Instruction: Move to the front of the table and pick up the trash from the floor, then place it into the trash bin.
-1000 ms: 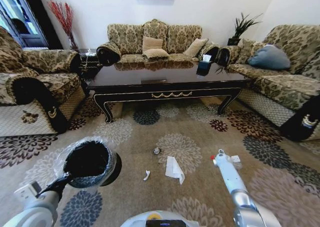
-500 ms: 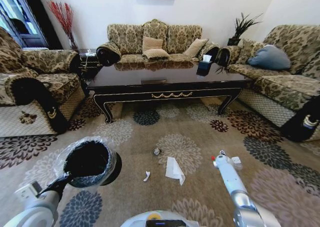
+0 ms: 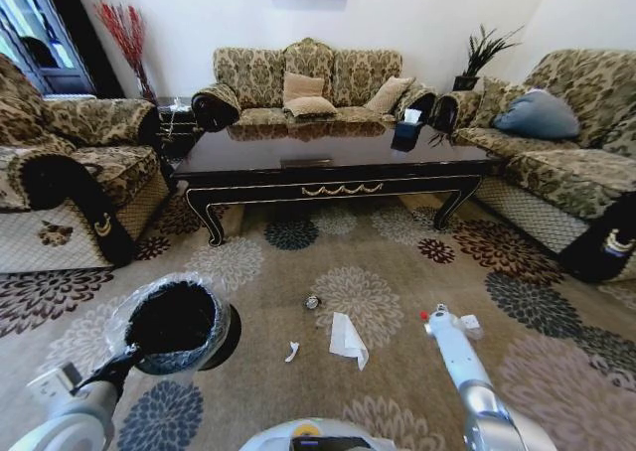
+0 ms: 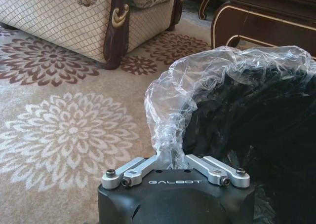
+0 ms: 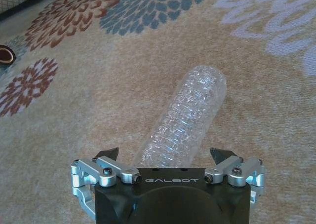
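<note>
The liner rim of the black trash bin (image 3: 179, 324), lower left of the head view, is pinched by the left gripper (image 4: 172, 161). The right gripper (image 5: 167, 157), fingers spread, is held over a clear plastic bottle (image 5: 185, 120) lying on the carpet (image 3: 397, 262). A crumpled tissue (image 3: 347, 338) lies centre-low, before the dark coffee table (image 3: 328, 158).

The trash bin (image 3: 179, 324) is hanging at lower left, the left gripper (image 3: 127, 358) holding its rim. White tissue (image 3: 347, 337) is lying at lower centre; the table (image 3: 328, 168) is standing above.
</note>
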